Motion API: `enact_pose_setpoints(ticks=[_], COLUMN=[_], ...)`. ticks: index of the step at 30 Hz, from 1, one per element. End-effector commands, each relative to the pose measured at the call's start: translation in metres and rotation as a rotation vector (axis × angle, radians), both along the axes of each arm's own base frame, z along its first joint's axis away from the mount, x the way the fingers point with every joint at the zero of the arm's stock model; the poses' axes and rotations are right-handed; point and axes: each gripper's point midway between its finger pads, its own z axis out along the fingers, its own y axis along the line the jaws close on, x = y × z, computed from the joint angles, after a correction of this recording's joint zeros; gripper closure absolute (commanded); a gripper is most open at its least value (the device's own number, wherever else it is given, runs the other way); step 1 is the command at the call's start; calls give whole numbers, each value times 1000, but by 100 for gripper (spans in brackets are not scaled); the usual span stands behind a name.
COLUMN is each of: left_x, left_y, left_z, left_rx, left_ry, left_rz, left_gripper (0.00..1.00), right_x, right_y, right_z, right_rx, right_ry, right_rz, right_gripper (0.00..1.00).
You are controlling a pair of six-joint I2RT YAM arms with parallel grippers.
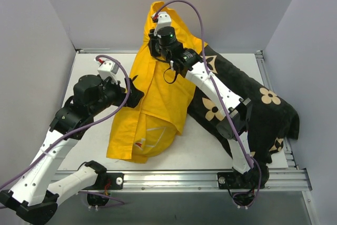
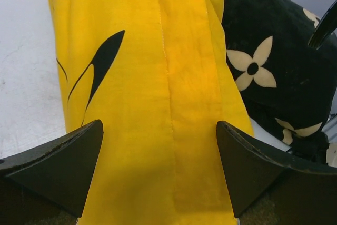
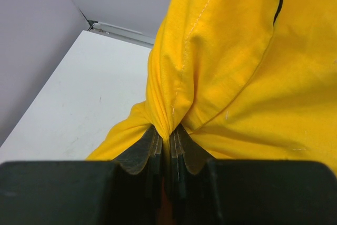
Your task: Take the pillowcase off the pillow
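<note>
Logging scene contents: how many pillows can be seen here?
2: the black flowered pillow, lying at the right. Another shows inside the yellow pillowcase.

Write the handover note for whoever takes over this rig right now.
Right pincer: shut on a bunched fold of the pillowcase, holding its far end up.
Left pincer: open, facing the case's middle, gripping nothing.
Case's lower end rests on the table, beside the black flowered pillow.
Done: case grasped and lifted.
To do: a pale pillow shows inside the case's lower open end; pull the case clear.
</note>
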Motion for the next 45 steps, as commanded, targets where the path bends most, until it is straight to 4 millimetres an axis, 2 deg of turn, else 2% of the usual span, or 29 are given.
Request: enact_pose_setpoints(ticks=[1, 6, 9, 10, 11, 14, 15, 17, 18, 19, 20, 21, 24, 26, 30, 31, 32, 33, 34, 35, 37, 38, 39, 40, 41, 42, 45], left_x=[7, 5, 8, 10, 10, 16, 17, 17, 17, 17, 17, 17, 17, 17, 18, 18, 18, 17, 17, 17, 17, 17, 16, 16, 17, 16, 17], left_y=[-12, -26, -26, -25, -23, -12, -12, -12, -12, -12, -11, -11, -10, -10, -10, -10, -10, -11, -12, -13, -14, -14, -14, -15, -15, -15, -16], left_z=[10, 4, -1, -4, -5, -14, -17, -23, -26, -31, -32, -34, -36, -36, -38, -37, -37, -38, -37, -38, -37, -37, -37, -35, -35, -35, -35], left_rx=[18, 51, 64, 70, 73, 116, 127, 146, 154, 172, 179, 190, 217, 226, 237, 237, 239, 240, 240, 242, 247, 248, 250, 250, 252, 254, 261], left_ry=[-60, -61, -52, -45, -39, -16, -9, 4, 6, 11, 8, 9, -2, -8, -9, -12, -12, -11, -13, -13, -18, -19, -21, -28, -27, -30, -31], left_rz=[-41, -88, -77, -64, -52, 8, 12, 9, 9, 12, 13, 11, 18, 19, 18, 16, 16, 9, 6, 3, -1, -3, -5, -8, -9, -10, -14], left_gripper=[3, 2, 3, 7, 22, 54, 69, 83, 99, 100, 100, 100, 100, 100, 100, 100, 100, 100, 100, 100, 100, 100, 100, 100, 100, 100, 100], right_x=[-3, -3, -3, -4, -5, -8, -12, -15, -16, -19, -22, -27, -39, -43, -51, -53, -45, -46, -40, -27, -22, -9, 2, 2, 8, 21, 32], right_y=[4, 3, 2, 2, 3, 3, 5, 4, 3, 0, -1, -6, -17, -27, -52, -60, -75, -79, -87, -105, -103, -120, -122, -117, -121, -126, -119], right_z=[8, 8, 9, 10, 11, 15, 20, 25, 27, 36, 37, 49, 66, 76, 87, 85, 82, 82, 68, 62, 46, 41, 32, 26, 24, 13, 1], right_rx=[33, 29, 28, 23, 21, 6, 4, -6, -7, 2, -1, 9, 11, 13, 22, 24, 25, 43, 48, 91, 168, 222, 249, 271, 287, 295, 342], right_ry=[6, 5, 1, -4, -6, -23, -33, -47, -50, -64, -64, -81, -107, -124, -139, -130, -121, -110, -72, -38, 31, 65, 85, 116, 126, 131, 133], right_rz=[17, 13, 12, 12, 15, 24, 33, 42, 44, 46, 49, 52, 57, 50, 27, 17, -14, 5, 2, -31, 87, 80, 99, 165, 171, 176, 241], right_gripper=[100, 100, 100, 100, 100, 94, 85, 73, 61, 54, 47, 36, 17, 8, 0, 0, 0, 0, 0, 0, 0, 0, 0, 0, 0, 0, 0])
